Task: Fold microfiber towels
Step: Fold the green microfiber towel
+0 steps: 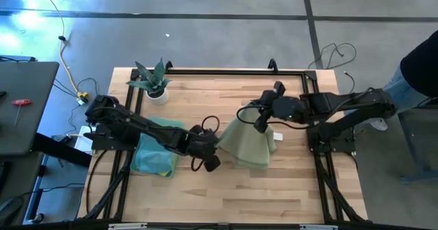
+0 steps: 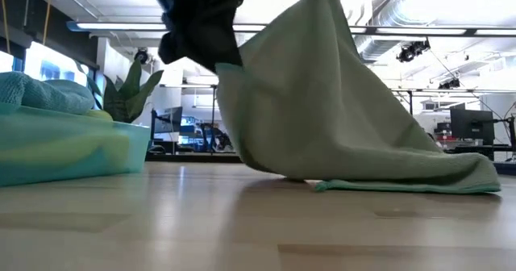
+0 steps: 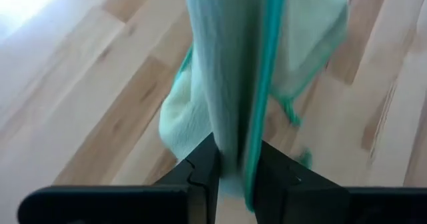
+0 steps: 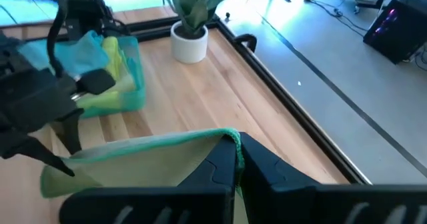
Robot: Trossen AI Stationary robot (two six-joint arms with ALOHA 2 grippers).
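- The pale green towel (image 1: 250, 144) hangs in the air between my two pincers, in the middle of the wooden table (image 1: 287, 189). Its bottom part drags on the wood.
- My left pincer (image 3: 235, 167) has its two fingers pressed on one edge of the towel. The cloth runs up right between them. The fingers sit a tiny bit apart, with only the cloth in the gap.
- My right pincer (image 4: 238, 159) is squeezed tight on the other top edge of the towel. I see the teal trim pinched at my fingertips.
- The other towels sit in a pile (image 1: 156, 151) near my left arm, blue and yellow and teal. The little potted plant (image 1: 155, 83) stands at the back of the table, well away.
- I think I am in the middle of the fold, holding the two corners up.
- What could go wrong: my left grip looks soft. If the cloth slips out, that corner will drop and the fold will turn out crooked.
- If I pull my pincers too far apart, the towel could tug free from one side.
- If I lay it down unevenly, the edges will not line up.
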